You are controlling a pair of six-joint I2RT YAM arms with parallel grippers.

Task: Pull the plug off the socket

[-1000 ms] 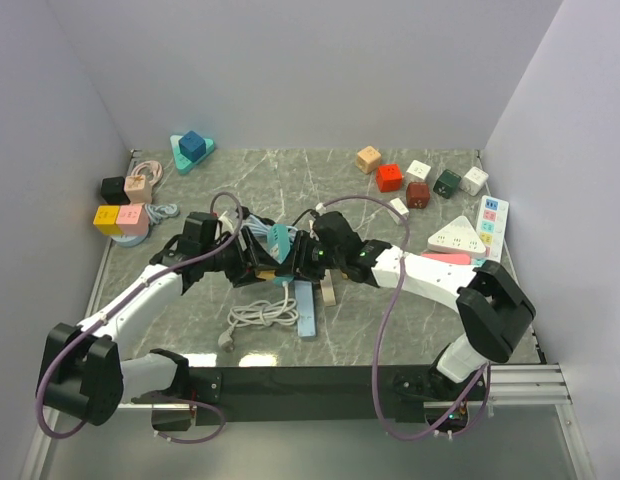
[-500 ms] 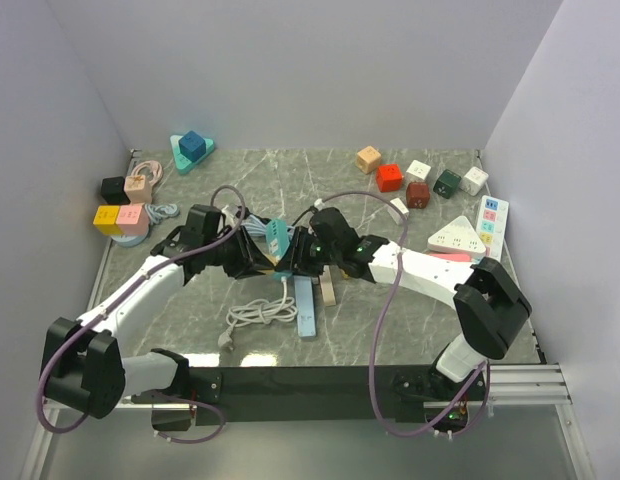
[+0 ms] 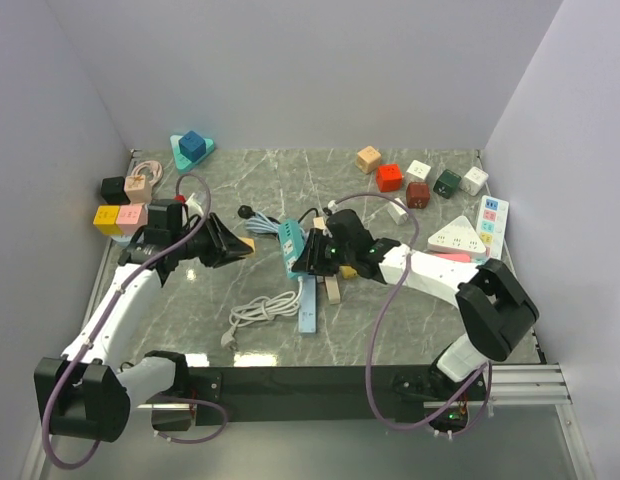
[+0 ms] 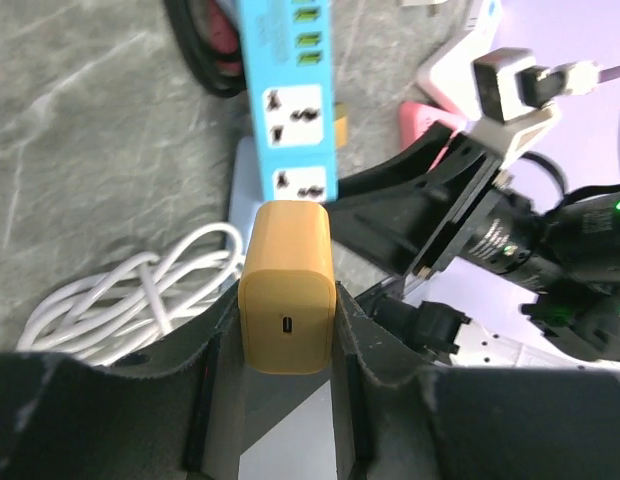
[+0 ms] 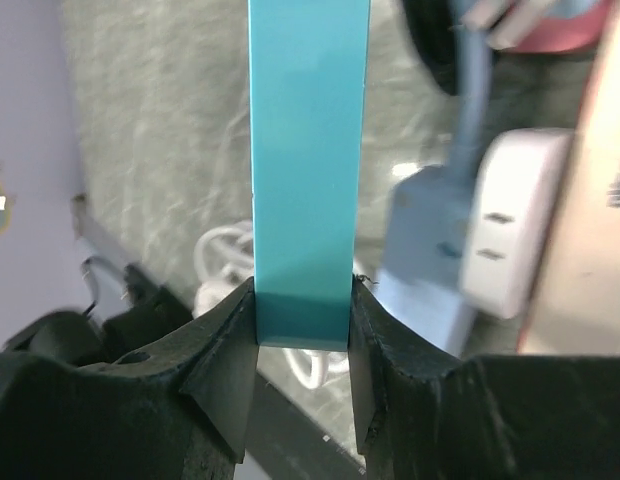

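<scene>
while the left gripper (image 3: 233,246) clamps the yellow plug (image 3: 247,243) between its jaws, the plug sits clear of the teal socket (image 3: 288,247), which lies just to its right near the middle of the worktop (image 3: 390,320). seen from the left wrist, the plug (image 4: 287,300) is pinched on both sides by the fingers (image 4: 222,345), its small port facing the camera, and the socket (image 4: 295,100) lies beyond it with its outlets showing. the right gripper (image 3: 308,254) reaches in from the right and has its jaws clenched on the socket's near end. seen from the right wrist, the socket (image 5: 308,150) runs straight away from between the two fingers (image 5: 228,350), which press on its outlet face and back. a coiled white cable (image 3: 262,310) lies on the worktop nearer than the socket, with a pale blue strip (image 3: 307,308) just to its right.
</scene>
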